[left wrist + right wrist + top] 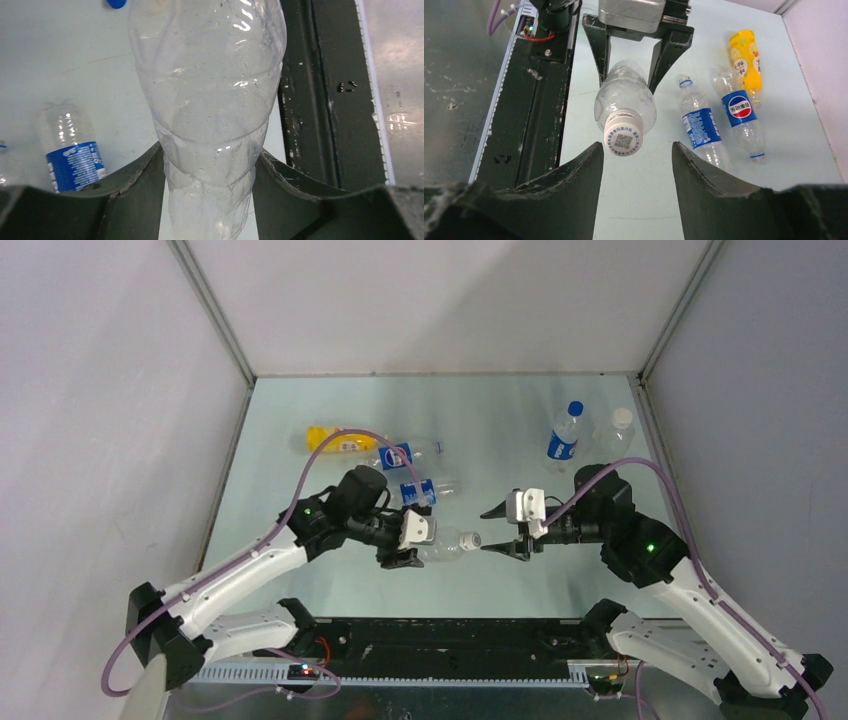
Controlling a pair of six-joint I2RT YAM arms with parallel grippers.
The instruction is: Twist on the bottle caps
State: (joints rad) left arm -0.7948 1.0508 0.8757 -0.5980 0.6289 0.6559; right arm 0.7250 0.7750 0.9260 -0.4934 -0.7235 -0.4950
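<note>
Table (330, 410): bears three spare bottles (739, 107) lying flat, left of centre.
Left gripper (412, 543): clamped on the unlabelled bottle (624, 97), held tilted, neck up and towards the right arm.
Right gripper (487, 531): jaws apart, just short of the neck end without touching.
White cap (624, 136): seated on the neck; tightness cannot be told.
Handling: centre the jaws on the cap, close lightly, then turn about the bottle's axis while the left grip resists. Thin walls probably buckle under a hard squeeze.
</note>
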